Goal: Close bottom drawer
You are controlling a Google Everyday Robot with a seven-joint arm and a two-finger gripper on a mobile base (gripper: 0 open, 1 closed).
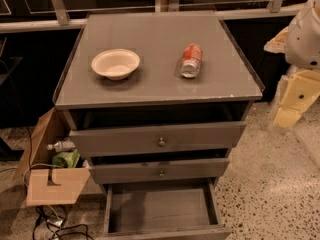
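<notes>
The bottom drawer (160,210) is the lowest of three grey cabinet drawers and is pulled far out toward me. Its plain brownish inner floor shows, and its narrow front (165,233) lies at the picture's lower edge with the knob out of view. The middle drawer (160,170) and the top drawer (159,138) stand slightly out, each with a small round knob. My gripper (295,101), yellowish on a white arm, hangs at the far right beside the cabinet, higher than the cabinet top and well away from the bottom drawer.
A white bowl (115,63) and a can lying on its side (190,60) sit on the cabinet top (150,34). A cardboard box (50,181) holding a bottle (60,145) stands on the left. Cables (50,226) lie on the floor.
</notes>
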